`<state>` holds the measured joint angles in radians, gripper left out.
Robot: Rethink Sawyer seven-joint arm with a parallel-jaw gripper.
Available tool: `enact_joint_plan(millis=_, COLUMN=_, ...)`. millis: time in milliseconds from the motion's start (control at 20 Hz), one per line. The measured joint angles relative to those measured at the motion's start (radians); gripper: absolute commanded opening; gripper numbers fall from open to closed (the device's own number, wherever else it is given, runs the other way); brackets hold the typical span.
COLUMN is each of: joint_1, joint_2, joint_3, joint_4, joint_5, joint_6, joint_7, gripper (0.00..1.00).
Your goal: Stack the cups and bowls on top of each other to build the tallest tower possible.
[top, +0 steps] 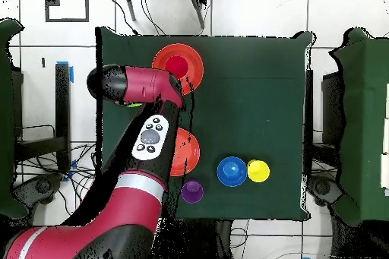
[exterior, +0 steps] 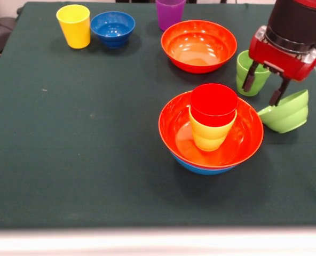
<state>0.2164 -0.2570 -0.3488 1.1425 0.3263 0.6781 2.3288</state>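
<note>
The tower stands in the middle right of the front view: a large light-blue bowl (exterior: 203,168) at the bottom, an orange-red bowl (exterior: 172,128) in it, a yellow-orange cup (exterior: 208,134) in that, and a red cup (exterior: 213,101) on top. It also shows in the overhead view (top: 178,66). My gripper (exterior: 264,87) hangs open and empty to the tower's right. It is between the lime green cup (exterior: 254,77) and the small lime green bowl (exterior: 289,113), which lies tilted on its side. One fingertip (exterior: 249,83) overlaps the green cup.
A second orange-red bowl (exterior: 199,46) (top: 186,153), a purple cup (exterior: 170,12) (top: 191,191), a small dark blue bowl (exterior: 113,28) (top: 232,171) and a yellow cup (exterior: 73,25) (top: 258,171) stand along the robot's side of the green-clothed table (exterior: 67,160). My arm (top: 152,138) covers the gripper from overhead.
</note>
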Motion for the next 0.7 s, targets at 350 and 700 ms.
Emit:
enact_joint_plan(millis=350, joint_1=0.004, joint_2=-0.012, joint_3=0.0, joint_4=0.0, joint_5=0.021, joint_6=0.0, joint_7=0.0, gripper=1.0)
enact_joint_plan(millis=700, joint_1=0.023, joint_2=-0.009, joint_3=0.0, joint_4=0.0, joint_5=0.074, joint_6=0.0, joint_7=0.0, gripper=1.0)
